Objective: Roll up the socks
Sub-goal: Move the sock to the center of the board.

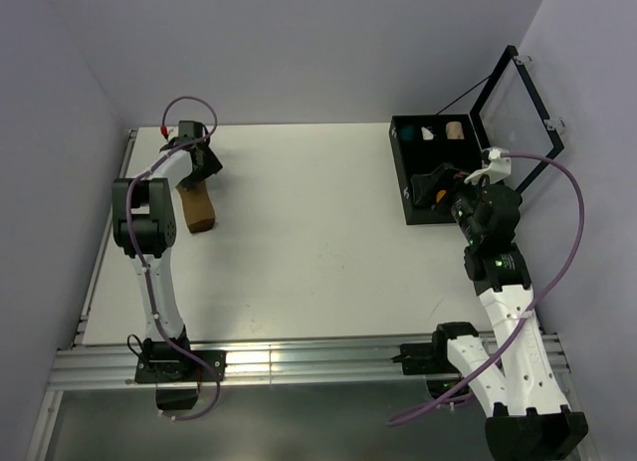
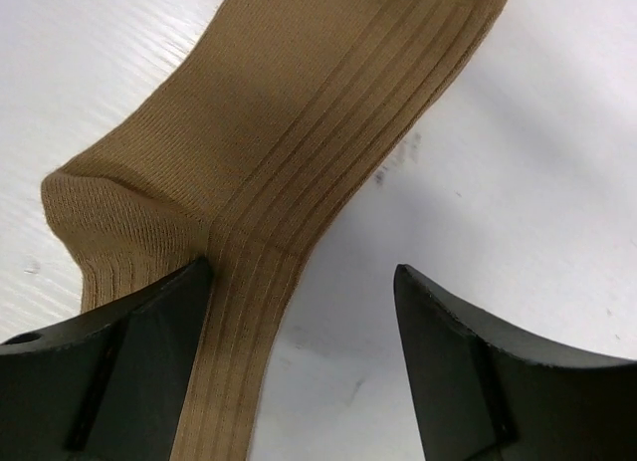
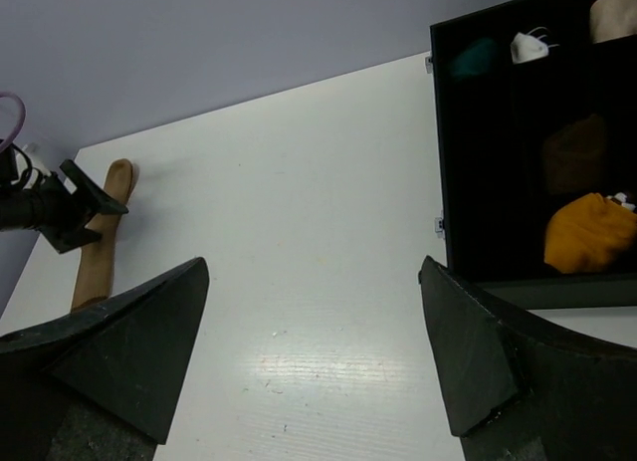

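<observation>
A plain tan sock (image 1: 197, 207) lies flat at the far left of the white table (image 1: 309, 242). My left gripper (image 1: 204, 164) hovers low over its far end, open. In the left wrist view the ribbed tan sock (image 2: 289, 113) runs under the left finger (image 2: 129, 351) and partly into the gap of the left gripper (image 2: 301, 267), with nothing pinched. The right gripper (image 3: 314, 267) is open over bare table beside the black box (image 3: 443, 162). The mustard-orange sock (image 3: 587, 232) and dark brown sock (image 3: 575, 152) sit inside that box.
The black box (image 1: 400, 172) stands at the back right with its clear lid (image 1: 518, 113) propped open. Its far compartments hold teal (image 3: 476, 55), white (image 3: 528, 48) and cream (image 3: 612, 18) bundles. Walls close in on the left and right of the table.
</observation>
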Controlling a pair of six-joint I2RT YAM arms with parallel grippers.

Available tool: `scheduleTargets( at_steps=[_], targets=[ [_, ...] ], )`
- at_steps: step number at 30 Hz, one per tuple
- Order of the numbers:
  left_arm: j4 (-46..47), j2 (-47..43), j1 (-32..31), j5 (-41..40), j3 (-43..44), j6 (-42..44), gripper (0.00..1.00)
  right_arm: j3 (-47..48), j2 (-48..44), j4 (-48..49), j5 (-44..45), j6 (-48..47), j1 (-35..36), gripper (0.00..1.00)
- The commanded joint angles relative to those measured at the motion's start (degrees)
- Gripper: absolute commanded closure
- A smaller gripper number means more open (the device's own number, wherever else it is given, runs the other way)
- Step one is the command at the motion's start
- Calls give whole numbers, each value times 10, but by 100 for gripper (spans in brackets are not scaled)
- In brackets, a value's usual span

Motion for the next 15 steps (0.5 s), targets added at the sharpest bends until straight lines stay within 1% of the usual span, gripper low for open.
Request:
scheduleTargets(
  at_steps=[1, 2, 4, 5, 6, 7, 8, 10, 11, 15],
  targets=[
    [-8, -9, -29, 63, -12, 2, 21, 2, 0, 17, -1, -12, 4, 7],
    [-5, -12, -38, 55, -22, 3, 21, 2, 1, 17, -1, -12, 4, 7],
    [-3, -13, -79, 43, -28, 13, 21, 3, 4, 13, 1, -12, 4, 7],
    [-7, -7, -113, 32, -25, 16, 21, 3, 5, 11, 1, -14, 4, 7],
    [-9, -5, -131, 30, -24, 16, 21, 4, 7, 7, 2, -15, 4, 8],
    [-10, -3, -148, 31, -26, 17, 21, 6, 7, 4, 3, -17, 4, 8],
    [-8, -2, -182, 33, -33, 17, 21, 6, 8, 2, 4, -17, 4, 8],
    [2, -5, -217, 42, -46, 11, 21, 6, 8, 0, 6, -17, 4, 9],
    [3, -9, -248, 43, -58, 7, 21, 5, 7, -2, 6, -17, 4, 9],
    [21, -40, -316, 54, -110, -14, 21, 0, 6, 1, 4, -21, 4, 9]
  ],
)
